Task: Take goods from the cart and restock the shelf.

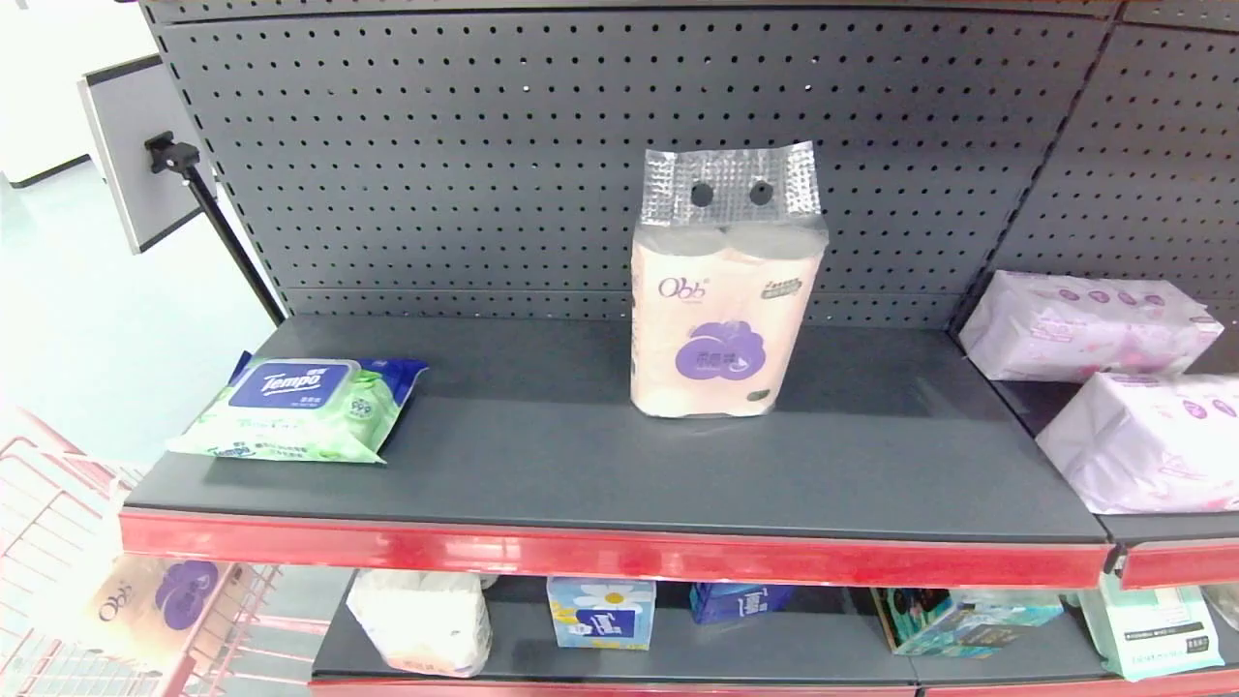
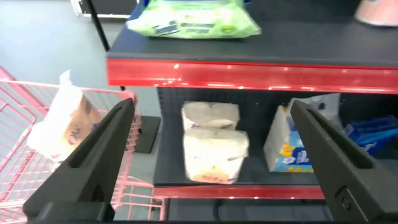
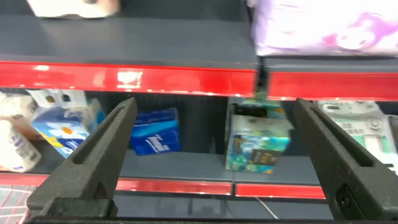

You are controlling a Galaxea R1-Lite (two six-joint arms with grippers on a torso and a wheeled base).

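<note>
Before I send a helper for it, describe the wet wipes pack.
Find the dark upper shelf with the red front edge. At its left end lies the wet wipes pack. It is flat and green, blue-labelled, unlike the tall toilet roll pack mid-shelf.

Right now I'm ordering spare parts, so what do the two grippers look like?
The left gripper and right gripper match: each has two long, matte black fingers with a grainy surface, flat inner faces and tips that narrow. One finger on each has a small round hole near its base.
</note>
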